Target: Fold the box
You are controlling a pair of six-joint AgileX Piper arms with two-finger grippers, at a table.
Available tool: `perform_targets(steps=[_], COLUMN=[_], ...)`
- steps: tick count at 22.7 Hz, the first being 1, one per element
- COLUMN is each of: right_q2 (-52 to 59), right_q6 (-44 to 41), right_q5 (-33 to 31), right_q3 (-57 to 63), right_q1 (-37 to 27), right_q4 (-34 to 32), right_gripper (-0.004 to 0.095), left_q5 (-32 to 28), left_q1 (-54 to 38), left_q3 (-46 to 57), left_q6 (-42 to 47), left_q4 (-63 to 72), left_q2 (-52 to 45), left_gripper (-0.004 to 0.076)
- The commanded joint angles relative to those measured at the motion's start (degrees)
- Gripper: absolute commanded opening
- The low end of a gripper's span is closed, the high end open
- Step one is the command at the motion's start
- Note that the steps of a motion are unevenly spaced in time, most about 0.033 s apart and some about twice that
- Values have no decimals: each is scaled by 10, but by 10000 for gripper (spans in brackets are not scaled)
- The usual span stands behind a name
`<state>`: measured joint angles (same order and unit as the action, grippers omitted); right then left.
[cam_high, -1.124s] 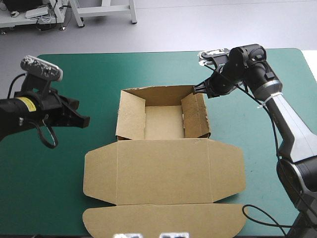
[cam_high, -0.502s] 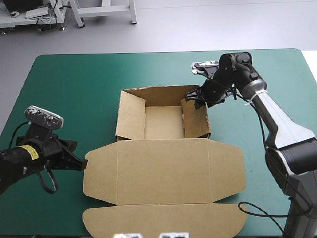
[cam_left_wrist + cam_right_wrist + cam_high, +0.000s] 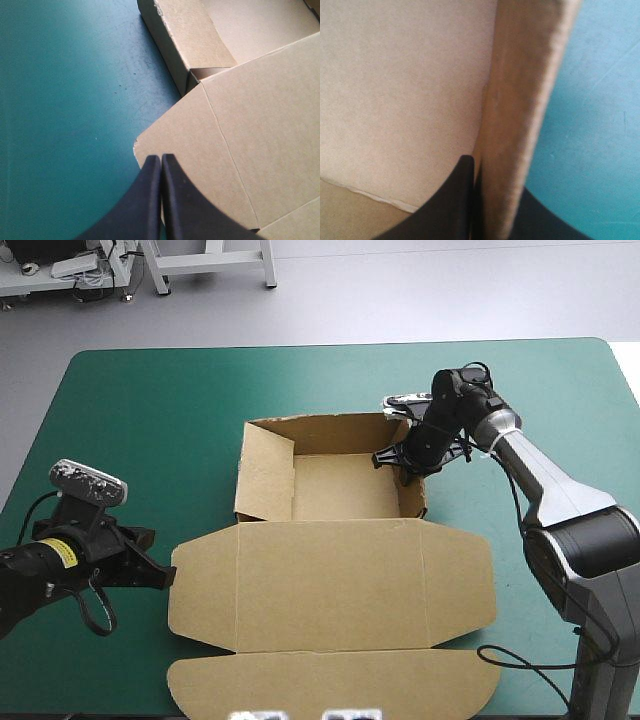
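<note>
The brown box (image 3: 330, 490) is lying at the middle of the teal-green cover (image 3: 150, 420), its far half already standing as an open tray and its lid (image 3: 330, 585) lying flat toward the near edge, side flaps and front tuck flap (image 3: 330, 685) spread out. The right gripper (image 3: 400, 458) is working on the tray's right side wall (image 3: 520, 100). Its black fingers are pinching the board, one inside the tray and one outside, nearly closed with the wall between them. The step in hand seems to be gripping this upright wall to move the box. The left gripper (image 3: 161, 160) is waiting high by the lid's left side flap (image 3: 200, 590), fingers pressed together in a point and carrying nothing, its tip over the flap's outer corner. It is not touching the board. The next move is probably calling for the right fingers to keep hold and drag the box by the wall to the right. The left tip would need to get under the flat flap's edge, a thin margin against the cover.
</note>
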<state>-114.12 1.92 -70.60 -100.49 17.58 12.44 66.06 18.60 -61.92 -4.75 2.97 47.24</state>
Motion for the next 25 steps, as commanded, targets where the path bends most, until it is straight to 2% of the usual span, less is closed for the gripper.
perform_targets(steps=[1,4,7,9,10,15,20,22,23,25], right_q2=[32,46,87,114,130,149,133,126,123,121], right_q6=[3,1,-7,-6,1,15,11,10,8,0], right_q5=[-9,-9,-9,-10,-10,-10,-10,-10,-10,-10], right_q3=[-13,-13,-12,-12,-10,-5,-6,-6,-6,-6], right_q1=[-3,-6,-61,-130,-191,-395,-444,-448,-448,-448], right_q4=[7,-41,-87,-105,-115,-142,-162,-195,-214,-233], right_gripper=[-8,-17,-17,-17,-17,-17,-16,-4,12,106], left_q5=[-33,-33,-33,-29,-28,-30,-30,-30,-30,-29], left_q1=[1,1,1,1,1,1,1,1,1,1], left_q3=[-13,-12,-12,-12,-12,-12,-12,-12,-12,-12], left_q6=[5,5,7,9,9,9,9,9,9,9], left_q4=[3,1,-6,-16,-18,-18,-18,-18,-18,-18], left_q2=[-4,-4,-4,-4,-4,-3,-3,-3,-3,-3], left_gripper=[-9,-9,-9,-9,-9,-9,-9,-9,-9,-9])
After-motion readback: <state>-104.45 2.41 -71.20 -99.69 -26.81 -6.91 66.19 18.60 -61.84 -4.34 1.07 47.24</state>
